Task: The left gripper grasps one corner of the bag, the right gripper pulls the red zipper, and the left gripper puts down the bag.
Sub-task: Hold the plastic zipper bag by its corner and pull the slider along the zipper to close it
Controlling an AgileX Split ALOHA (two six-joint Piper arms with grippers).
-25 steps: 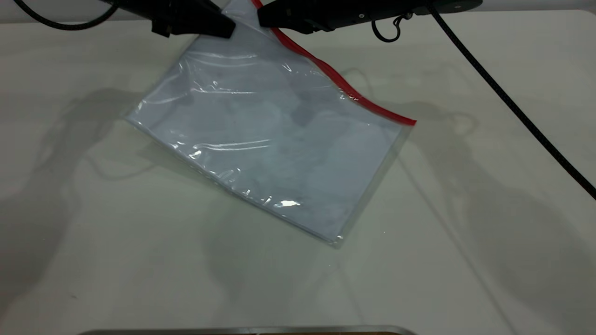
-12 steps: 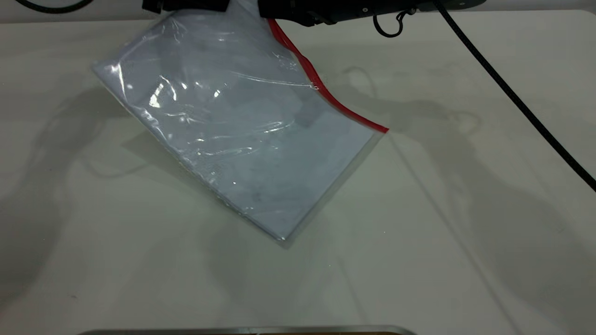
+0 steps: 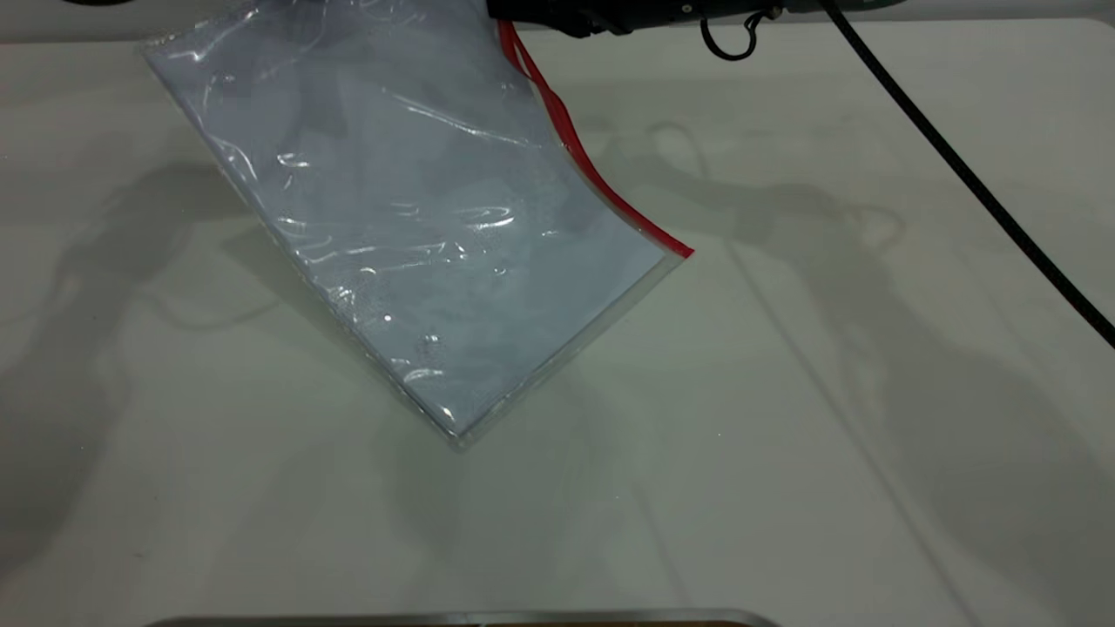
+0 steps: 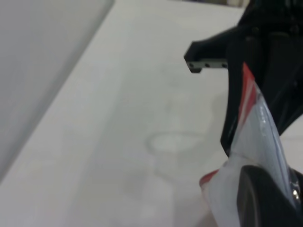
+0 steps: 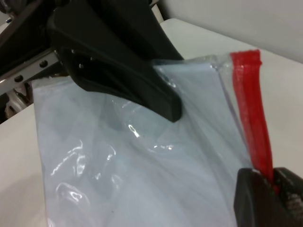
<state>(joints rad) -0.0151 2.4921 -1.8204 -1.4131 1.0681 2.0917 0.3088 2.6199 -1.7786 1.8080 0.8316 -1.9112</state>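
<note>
The bag (image 3: 409, 218) is a clear bluish pouch hanging tilted, with its lower corner touching the table. The red zipper (image 3: 601, 187) runs down its right edge. My right gripper (image 3: 523, 13) sits at the top edge of the exterior view. In the right wrist view it is shut (image 5: 272, 182) on the red zipper strip (image 5: 251, 104). My left gripper is out of the exterior view. In the right wrist view its blunt tip (image 5: 165, 106) clamps the bag near the red-strip corner (image 5: 222, 64). In the left wrist view its finger (image 4: 265, 198) presses the bag (image 4: 258, 137).
The white table (image 3: 871, 392) stretches around the bag. The right arm's braided cable (image 3: 958, 165) crosses the right side. A metal edge (image 3: 462, 618) lies along the front of the table.
The bag has been raised and swung left, so it hangs steeper and its lower corners have shifted left. The left gripper has risen out of the exterior view.
</note>
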